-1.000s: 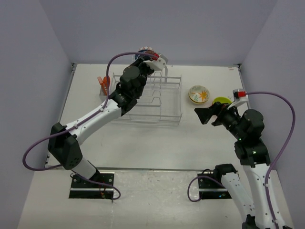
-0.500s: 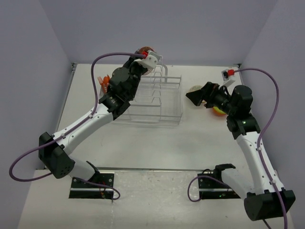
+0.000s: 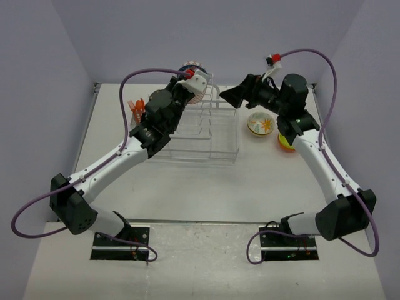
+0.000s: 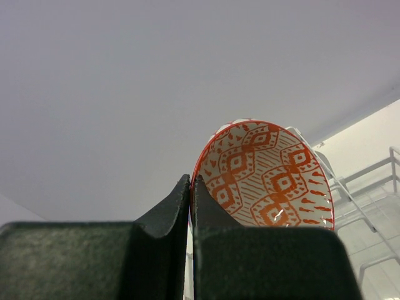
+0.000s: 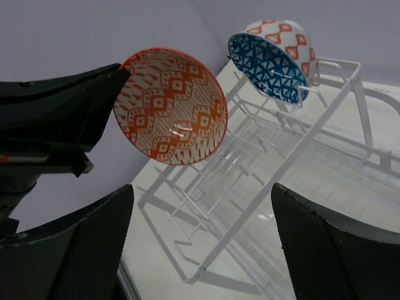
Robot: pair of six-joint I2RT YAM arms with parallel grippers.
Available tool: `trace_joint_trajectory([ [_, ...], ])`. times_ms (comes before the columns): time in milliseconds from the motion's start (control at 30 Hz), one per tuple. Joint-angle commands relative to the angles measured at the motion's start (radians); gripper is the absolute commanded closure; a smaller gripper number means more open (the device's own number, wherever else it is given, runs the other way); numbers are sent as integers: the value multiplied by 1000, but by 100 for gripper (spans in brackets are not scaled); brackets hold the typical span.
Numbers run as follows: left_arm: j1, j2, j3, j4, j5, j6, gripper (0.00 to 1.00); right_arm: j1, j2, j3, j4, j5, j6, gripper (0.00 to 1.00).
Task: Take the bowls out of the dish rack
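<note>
Above the far end of the rack (image 3: 212, 132), the left tool (image 4: 191, 185) pinches the orange bowl (image 4: 269, 178) by its rim; the right tool (image 5: 201, 206) gapes wide nearby. That thin rim grip could slip, or the arms could collide.

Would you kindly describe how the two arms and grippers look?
The left arm and right arm have white links with black joint housings. A purple cable loops along each to a red connector near the wrist. The left gripper and right gripper are black, with wedge-shaped fingers.
</note>
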State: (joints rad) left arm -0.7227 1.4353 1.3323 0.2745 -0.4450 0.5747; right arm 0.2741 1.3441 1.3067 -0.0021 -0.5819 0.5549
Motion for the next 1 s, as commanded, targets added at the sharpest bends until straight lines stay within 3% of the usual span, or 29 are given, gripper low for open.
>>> trace_joint_trajectory([
  [0, -9, -67, 25, 38, 32, -62, 100, 39, 73, 103, 31, 43, -52, 11],
  [233, -11, -96, 22, 14, 72, -122, 100, 97, 225, 291, -51, 80, -92, 18],
  [433, -11, -93, 19, 17, 91, -148, 100, 154, 293, 327, -79, 151, -130, 27],
  [533, -11, -93, 21, 15, 100, -159, 100, 162, 313, 322, -53, 139, -122, 41],
  [567, -11, -93, 22, 15, 98, -161, 100, 162, 317, 322, -38, 119, -110, 51],
  [700, -11, -96, 24, 14, 100, -179, 100, 166, 322, 304, -4, 97, -78, 75],
  [733, -12, -96, 22, 12, 100, -182, 100, 168, 320, 301, -4, 97, -72, 83],
  [767, -11, -96, 24, 11, 91, -185, 100, 166, 314, 296, -4, 123, -64, 100],
  [867, -11, -99, 30, -6, 85, -214, 100, 165, 271, 257, -15, 183, -32, 100],
  [900, -11, -99, 48, -18, 83, -222, 87, 163, 239, 252, -30, 200, -27, 100],
  [933, -14, -101, 63, -32, 62, -231, 59, 160, 222, 253, -48, 217, -23, 100],
  [967, -17, -104, 79, -61, 45, -240, 1, 154, 205, 262, -111, 235, -26, 100],
])
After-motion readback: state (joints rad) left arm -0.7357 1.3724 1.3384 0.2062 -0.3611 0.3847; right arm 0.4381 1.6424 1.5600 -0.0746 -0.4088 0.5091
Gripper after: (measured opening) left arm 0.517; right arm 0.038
